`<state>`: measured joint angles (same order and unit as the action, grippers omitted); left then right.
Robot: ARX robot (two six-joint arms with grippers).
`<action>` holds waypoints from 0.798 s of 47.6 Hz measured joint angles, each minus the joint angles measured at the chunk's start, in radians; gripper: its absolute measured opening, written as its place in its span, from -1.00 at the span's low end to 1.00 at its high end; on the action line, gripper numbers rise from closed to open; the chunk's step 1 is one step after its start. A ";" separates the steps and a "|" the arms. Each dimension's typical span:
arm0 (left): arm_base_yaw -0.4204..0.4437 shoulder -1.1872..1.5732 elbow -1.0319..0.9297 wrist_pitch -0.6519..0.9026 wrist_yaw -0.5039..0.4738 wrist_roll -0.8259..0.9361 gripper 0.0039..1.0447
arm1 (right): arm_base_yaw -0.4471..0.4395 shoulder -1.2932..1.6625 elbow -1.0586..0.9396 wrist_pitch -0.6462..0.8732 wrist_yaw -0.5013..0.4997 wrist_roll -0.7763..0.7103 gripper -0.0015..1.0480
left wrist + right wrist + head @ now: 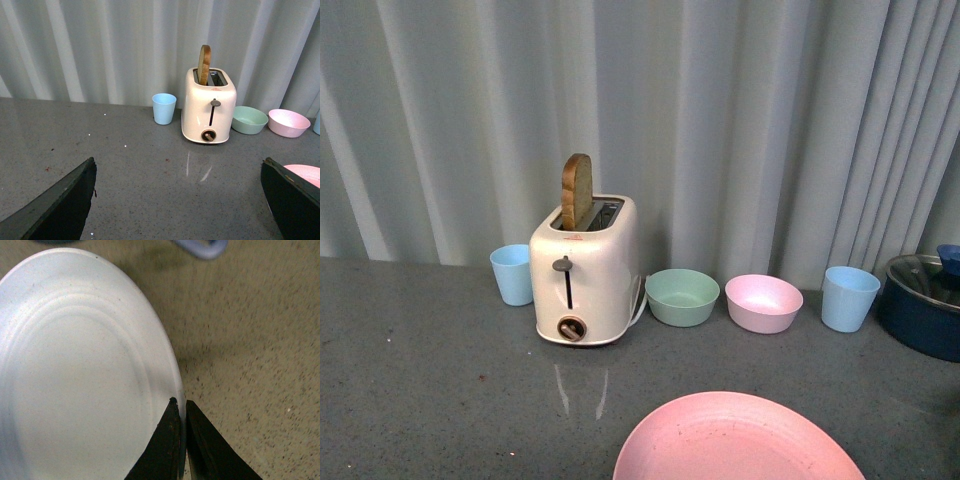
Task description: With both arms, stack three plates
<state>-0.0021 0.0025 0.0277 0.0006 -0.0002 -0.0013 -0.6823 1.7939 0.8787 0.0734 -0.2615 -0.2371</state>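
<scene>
Grey speckled counter (410,380) fills the lower half of the front view, with a pale pleated curtain (740,120) behind it. Along the back, from the left of the frame, stand a blue cup (510,273), a cream toaster (582,285) with a slice of bread (576,190) upright in its slot, a green bowl (681,296), a pink bowl (763,302) and a second blue cup (849,297). A dark blue pot (925,310) sits at the right edge. The pink plate (738,440) lies flat at the bottom of the frame, right of centre, well in front of the bowls and with nothing on it.

The left gripper (178,160) has its jaws spread wide with only bare counter between them, so it holds nothing. The pink plate's rim shows just beside one jaw, so this arm is near that plate. The right gripper (180,402) is pinched almost closed on the rim of a pale bluish plate (75,375), one jaw on each side of the edge, with the plate spreading away from the tips. Whether that plate rests on the counter or hangs above it, I cannot tell.

The held plate probably has to travel across to the pink one. The back row looks well clear of that path. No cream plate shows in any view.
</scene>
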 joint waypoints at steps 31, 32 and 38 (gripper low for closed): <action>0.000 0.000 0.000 0.000 0.000 0.000 0.87 | 0.487 -0.237 -0.183 0.201 -0.039 0.305 -0.94; 0.000 0.000 0.000 0.000 0.000 0.000 0.87 | 0.510 -0.236 -0.192 0.212 -0.037 0.321 -0.94; 0.000 0.000 0.000 0.000 0.000 0.000 0.87 | 0.609 -0.228 -0.227 0.273 -0.037 0.394 -0.94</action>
<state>-0.0021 0.0025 0.0277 0.0006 -0.0002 -0.0013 -0.0731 1.5658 0.6521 0.3462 -0.2981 0.1566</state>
